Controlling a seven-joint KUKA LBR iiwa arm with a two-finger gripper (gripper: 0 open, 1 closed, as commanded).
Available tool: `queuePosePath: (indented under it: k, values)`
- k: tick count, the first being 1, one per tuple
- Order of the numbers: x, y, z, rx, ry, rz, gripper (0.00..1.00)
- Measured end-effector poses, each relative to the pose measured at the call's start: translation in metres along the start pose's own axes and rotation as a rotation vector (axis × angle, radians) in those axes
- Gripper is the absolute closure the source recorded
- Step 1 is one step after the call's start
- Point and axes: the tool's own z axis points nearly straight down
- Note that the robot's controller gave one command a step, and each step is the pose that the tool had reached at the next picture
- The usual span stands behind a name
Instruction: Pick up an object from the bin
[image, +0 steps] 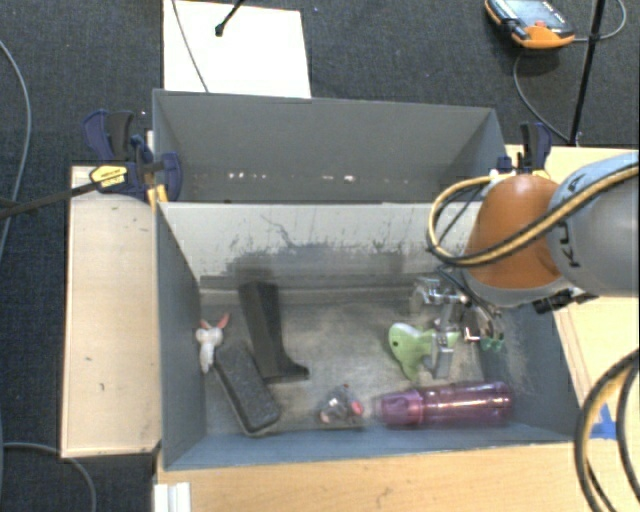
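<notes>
Open floor mid-bin, clutter on both sides and along the front

The bin (300, 235) has bare floor in the middle and along the back wall, wide enough to come straight down. On the left, a black angled bar (268, 335), a dark block (248, 390) and a small white figure (208, 346) crowd the left wall. On the right, the gripper (447, 352) stands just beside a green piece (408, 348). A purple bottle (443, 405) and a small grey-red bit (341, 408) lie along the front wall.

Leaf-shaped piece (408, 347): just left of gripper (447, 348).
Bottle (443, 405): just before gripper.
Trinket (341, 408): left of Bottle.
Angled bar (268, 332), flat block (248, 388), figurine (208, 345): far left of gripper.
</notes>
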Motion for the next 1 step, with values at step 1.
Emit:
queuePosePath:
  k: [1]
  values:
    - [-0.0213, -0.0029, 0.0004, -0.001, -0.007, -0.006, 1.00]
